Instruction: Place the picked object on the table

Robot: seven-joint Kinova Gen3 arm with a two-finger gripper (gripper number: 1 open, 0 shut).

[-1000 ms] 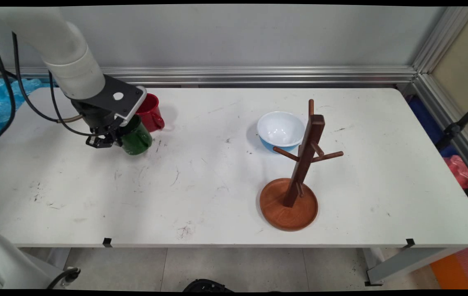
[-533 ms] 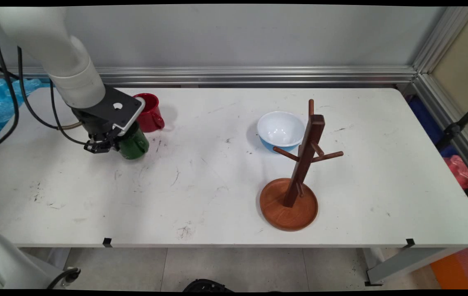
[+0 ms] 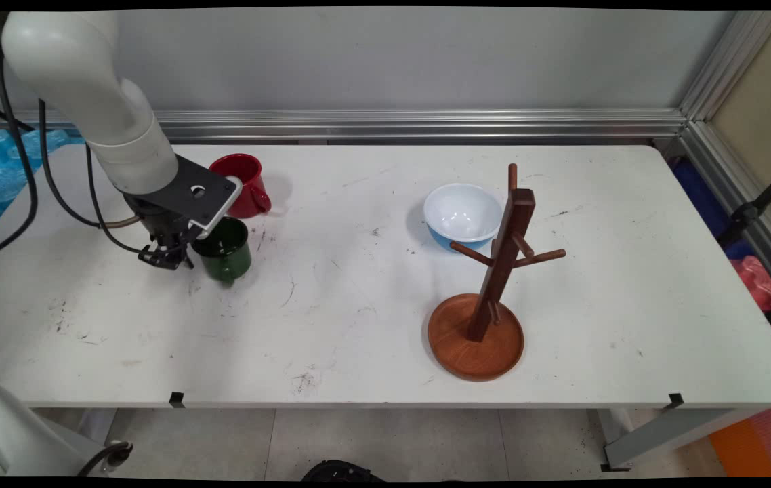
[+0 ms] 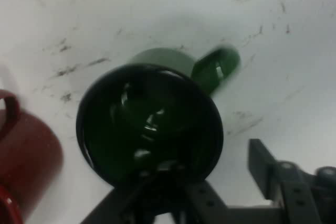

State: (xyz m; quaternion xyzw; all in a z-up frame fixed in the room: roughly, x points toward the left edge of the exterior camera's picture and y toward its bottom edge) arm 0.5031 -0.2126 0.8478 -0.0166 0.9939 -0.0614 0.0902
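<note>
Table (image 3: pixel 358 339): white, flat and hard, its top scuffed with dark marks, and it is carrying everything here
Mug tree (image 3: pixel 502 257): dark wood, an upright post with slim pegs rising from a round dished base; it is standing right of centre, well apart from the arm
Bowl (image 3: pixel 461 211): smooth and glossy, white inside and blue outside, sitting just behind the mug tree
Red mug (image 3: pixel 244 183): glossy, enamel-looking, sitting upright at the back left, just behind the green one
Green mug (image 3: pixel 226 254): dark green, glossy, round-walled with a loop handle (image 4: pixel 215 69); it is standing upright on the table's left part, right beside the gripper; I am judging it light, stiff and slick, likely to slip under a light pinch and to chip if knocked; the rim wall or the handle looks the surest hold
Gripper (image 3: pixel 167 257): black, hanging low over the green mug with its fingers spread, one over the mug's mouth and the other outside the rim, clamping nothing
</note>
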